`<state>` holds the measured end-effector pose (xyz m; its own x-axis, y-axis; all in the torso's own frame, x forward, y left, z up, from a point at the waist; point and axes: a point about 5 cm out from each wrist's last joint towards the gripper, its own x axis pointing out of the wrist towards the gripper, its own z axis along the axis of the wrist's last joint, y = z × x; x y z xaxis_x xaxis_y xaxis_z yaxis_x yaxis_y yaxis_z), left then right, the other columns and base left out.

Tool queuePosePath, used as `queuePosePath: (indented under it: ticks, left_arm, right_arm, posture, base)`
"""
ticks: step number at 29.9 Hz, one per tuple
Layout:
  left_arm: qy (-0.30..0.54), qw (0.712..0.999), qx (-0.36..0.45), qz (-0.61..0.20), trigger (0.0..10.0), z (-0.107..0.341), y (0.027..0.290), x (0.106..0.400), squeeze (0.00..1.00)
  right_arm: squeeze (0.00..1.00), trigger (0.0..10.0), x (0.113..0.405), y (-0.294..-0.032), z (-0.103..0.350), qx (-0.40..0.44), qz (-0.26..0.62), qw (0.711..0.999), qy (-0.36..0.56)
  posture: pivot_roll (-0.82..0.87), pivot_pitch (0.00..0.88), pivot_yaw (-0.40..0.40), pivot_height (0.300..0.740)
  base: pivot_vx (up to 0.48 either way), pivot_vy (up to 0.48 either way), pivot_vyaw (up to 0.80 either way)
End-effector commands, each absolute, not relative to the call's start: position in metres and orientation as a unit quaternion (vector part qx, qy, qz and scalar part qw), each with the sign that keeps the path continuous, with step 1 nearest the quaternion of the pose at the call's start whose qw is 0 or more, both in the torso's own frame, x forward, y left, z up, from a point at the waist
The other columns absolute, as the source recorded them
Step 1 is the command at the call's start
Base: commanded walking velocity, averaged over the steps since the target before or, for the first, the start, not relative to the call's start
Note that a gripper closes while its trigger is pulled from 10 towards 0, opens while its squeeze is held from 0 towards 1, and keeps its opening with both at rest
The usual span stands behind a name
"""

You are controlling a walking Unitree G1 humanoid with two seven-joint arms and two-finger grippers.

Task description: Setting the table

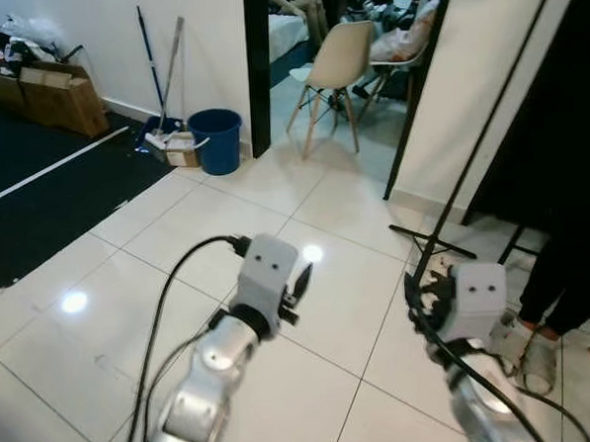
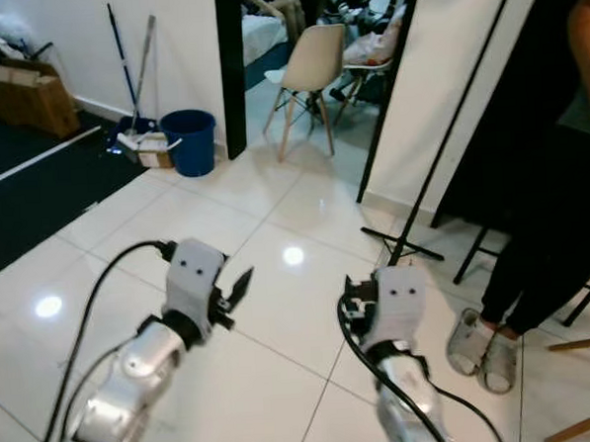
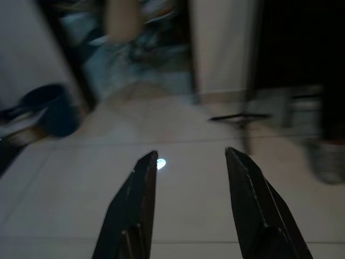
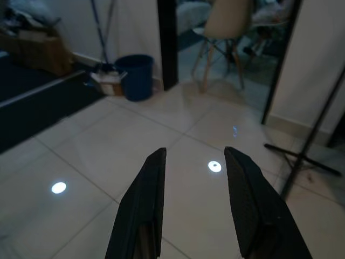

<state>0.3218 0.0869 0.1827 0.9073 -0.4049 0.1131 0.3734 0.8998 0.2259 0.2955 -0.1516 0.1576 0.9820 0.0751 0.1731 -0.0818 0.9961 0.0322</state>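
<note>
No tableware or table is in sight; I face a white tiled floor (image 1: 225,215). My left gripper (image 3: 191,156) is held out over the tiles, open, with nothing between its black fingers (image 3: 137,205). My right gripper (image 4: 194,154) is also raised over the floor, open and empty. In the eye views the left gripper (image 1: 300,280) shows at centre and the right wrist housing (image 1: 472,301) at the lower right.
A blue bucket (image 1: 217,141) with mops and a box stands by the white wall. Cardboard boxes (image 1: 51,95) sit at the far left beside a dark mat (image 1: 36,185). A beige chair (image 1: 336,65) stands in the doorway. A person's legs and slippers (image 2: 485,345) and a black stand (image 1: 445,243) are at right.
</note>
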Motion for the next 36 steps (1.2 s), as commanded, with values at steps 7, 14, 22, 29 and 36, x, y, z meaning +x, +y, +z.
queuePosePath:
  ticks: [7, 14, 22, 29, 36]
  left_arm:
    - [-0.074, 0.970, 0.100, -0.210, 10.0, 0.1770, 0.0804, 0.3193, 0.00]
    - [-0.073, 0.970, 0.102, -0.209, 10.0, 0.1756, 0.0822, 0.3203, 0.00]
    - [-0.073, 0.970, 0.103, -0.208, 10.0, 0.1759, 0.0831, 0.3218, 0.00]
    - [-0.073, 0.969, 0.104, -0.211, 10.0, 0.1756, 0.0828, 0.3221, 0.00]
    - [-0.073, 0.969, 0.105, -0.210, 10.0, 0.1754, 0.0839, 0.3222, 0.00]
  right_arm:
    - [0.00, 10.0, 0.2921, -0.1613, 0.1481, 0.017, 0.021, 0.997, -0.072]
    - [0.00, 10.0, 0.2917, -0.1596, 0.1456, 0.013, 0.024, 0.997, -0.070]
    - [0.00, 10.0, 0.2916, -0.1593, 0.1455, 0.019, 0.022, 0.997, -0.072]
    - [0.00, 10.0, 0.2910, -0.1595, 0.1446, 0.020, 0.020, 0.997, -0.073]
    - [0.00, 10.0, 0.2915, -0.1580, 0.1456, 0.017, 0.022, 0.997, -0.075]
  posture:
    - [0.02, 0.095, 0.038, 0.740]
    - [0.02, 0.098, 0.044, 0.740]
    - [0.02, 0.100, 0.052, 0.740]
    - [0.02, 0.103, 0.056, 0.740]
    - [0.02, 0.105, 0.057, 0.740]
  base:
    - [0.480, 0.000, 0.00]
    - [0.480, 0.000, 0.00]
    - [0.480, 0.000, 0.00]
    - [0.480, 0.000, 0.00]
    - [0.480, 0.000, 0.00]
